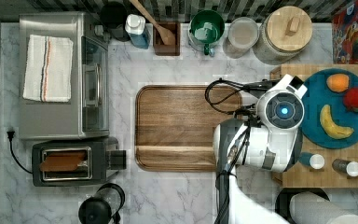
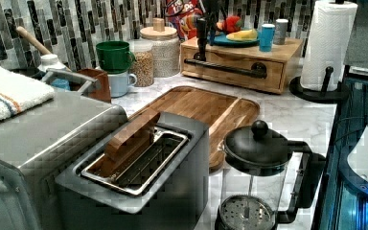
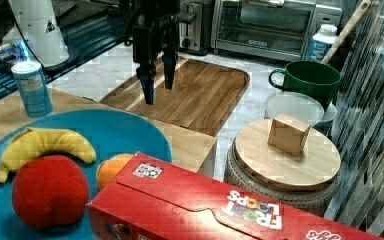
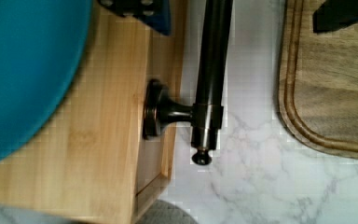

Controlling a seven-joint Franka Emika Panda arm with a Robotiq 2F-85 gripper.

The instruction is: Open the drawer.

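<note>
Marble kitchen surface (image 1: 177, 196), tiled backsplash. Drawer (image 2: 235, 69) sits shut in the bamboo stand at the left view's back right, under a blue plate (image 2: 235, 41) of fruit. Hand (image 3: 156, 82) hangs above the bar handle (image 4: 212, 56), fingers apart, one on each side. Step: approach and grasp. Next: lower, close on bar, pull toward the tray (image 1: 177, 126). Tray lies near the drawer front; may limit travel.

White marble counter (image 1: 177, 196) with grey lines, wall of thin dark and grey tiles (image 2: 76, 21) along the counter's back edge, silver toaster oven (image 1: 56, 84) at one end, soft even light
</note>
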